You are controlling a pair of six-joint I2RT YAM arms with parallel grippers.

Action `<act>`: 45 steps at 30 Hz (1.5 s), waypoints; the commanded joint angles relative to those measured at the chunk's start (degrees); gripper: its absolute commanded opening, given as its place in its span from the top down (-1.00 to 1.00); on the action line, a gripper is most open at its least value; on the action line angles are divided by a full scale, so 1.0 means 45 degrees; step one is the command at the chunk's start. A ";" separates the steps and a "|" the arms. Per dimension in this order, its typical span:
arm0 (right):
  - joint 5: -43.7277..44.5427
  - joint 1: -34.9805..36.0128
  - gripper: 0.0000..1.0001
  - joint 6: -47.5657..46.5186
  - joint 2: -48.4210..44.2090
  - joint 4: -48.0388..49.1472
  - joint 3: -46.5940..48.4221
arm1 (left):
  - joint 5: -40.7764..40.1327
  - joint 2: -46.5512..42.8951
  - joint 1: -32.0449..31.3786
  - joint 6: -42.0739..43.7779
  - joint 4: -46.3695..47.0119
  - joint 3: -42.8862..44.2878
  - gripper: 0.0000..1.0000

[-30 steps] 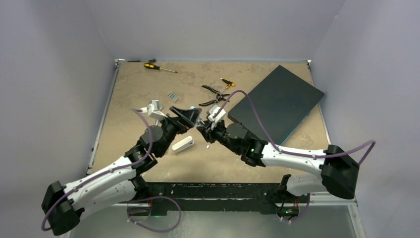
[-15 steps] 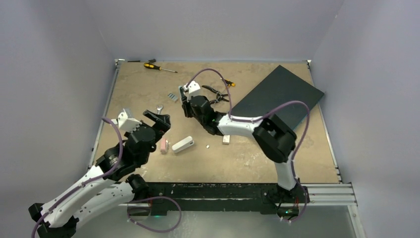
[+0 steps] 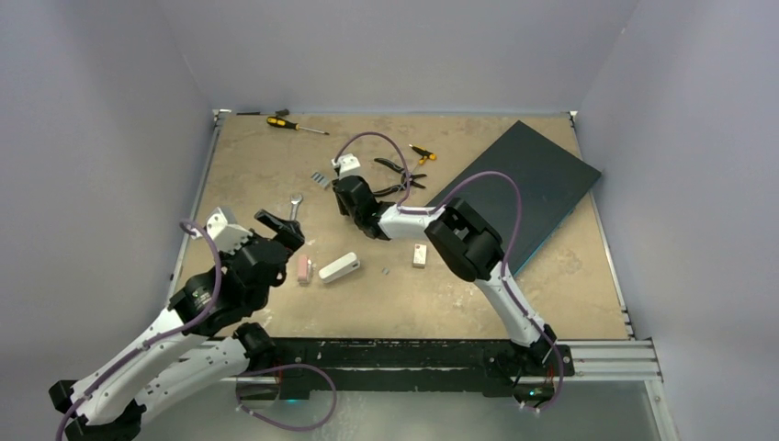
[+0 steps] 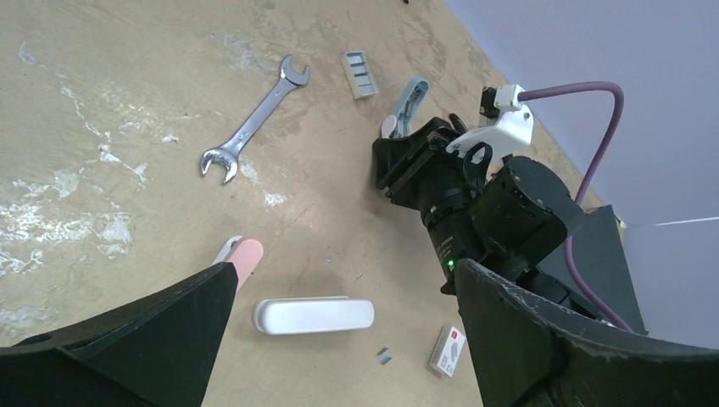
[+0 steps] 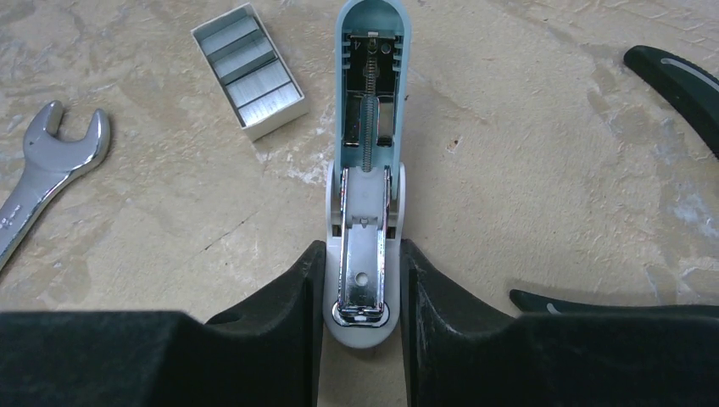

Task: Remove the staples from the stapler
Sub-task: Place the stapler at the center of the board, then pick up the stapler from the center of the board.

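A light-blue stapler (image 5: 370,102) lies hinged open flat on the table, its spring and chrome magazine (image 5: 365,263) showing. My right gripper (image 5: 363,250) is shut on its near end, one finger on each side. It also shows in the left wrist view (image 4: 407,100). A tiny silvery staple strip (image 4: 384,357) lies loose on the table, also in the top view (image 3: 386,272). More staples fill a small open box (image 5: 248,69) left of the stapler. My left gripper (image 4: 343,271) is open and empty above a white oblong case (image 4: 314,315).
A wrench (image 4: 254,119) lies left of the stapler. A pink piece (image 4: 244,254) and a small closed staple box (image 4: 447,349) flank the white case. Pliers (image 3: 400,175), two screwdrivers (image 3: 294,124) and a dark board (image 3: 519,188) lie farther back and right.
My right gripper has swung from the table's middle a little left and back, beside the open staple box. My left gripper has pulled back left and nearer, open.
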 commanded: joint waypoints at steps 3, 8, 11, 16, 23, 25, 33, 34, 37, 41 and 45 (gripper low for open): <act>0.0627 -0.0099 0.72 0.0507 0.0281 -0.0914 0.0356 | -0.0297 0.0211 -0.0017 0.0070 0.0017 -0.0112 -0.97; 0.0359 -0.0109 0.18 0.1101 -0.0075 -0.0754 -0.0574 | -0.0305 0.0644 -0.0022 -0.0026 -0.0180 -0.0137 -0.98; 0.0124 -0.0099 0.01 0.1146 -0.0272 -0.0734 -0.0853 | -0.0321 0.0769 -0.0028 -0.0190 -0.0311 -0.0150 -0.98; -0.0176 -0.0097 -0.16 0.1141 -0.0684 -0.0714 -0.1095 | -0.0364 0.1005 -0.0033 -0.0528 -0.0699 -0.0151 -0.98; -0.1060 -0.0103 -0.24 0.1058 -0.3055 -0.0579 -0.1752 | -0.0257 0.2445 -0.0029 -0.1208 -0.1544 -0.0090 -0.98; -0.1416 -0.0100 -0.26 0.1053 -0.4030 -0.0607 -0.2262 | -0.0109 0.3052 -0.0029 -0.1317 -0.1570 -0.0222 -0.98; -0.2109 -0.0109 -0.30 0.1577 -0.8069 -0.1404 -0.5559 | 0.1776 0.4817 -0.0021 -0.0573 0.0454 -0.1159 -0.96; -0.2098 -0.0093 -0.30 0.1695 -0.8560 -0.1447 -0.6074 | 0.1832 0.4923 -0.0020 -0.0900 0.0414 -0.1236 -0.96; -0.2058 -0.0109 -0.30 0.2074 -0.9984 -0.1360 -0.7596 | 0.1671 0.5250 -0.0024 -0.1901 0.0365 -0.1402 -0.96; -0.2064 -0.0093 -0.30 0.2218 -1.1473 -0.1447 -0.8925 | 0.0859 0.6146 -0.0008 -0.1873 0.0692 -0.1290 -0.90; -0.2295 -0.0105 -0.29 0.2179 -1.2466 -0.1617 -0.9570 | 0.0627 0.6955 0.0625 -0.1092 0.1368 -0.1330 -0.81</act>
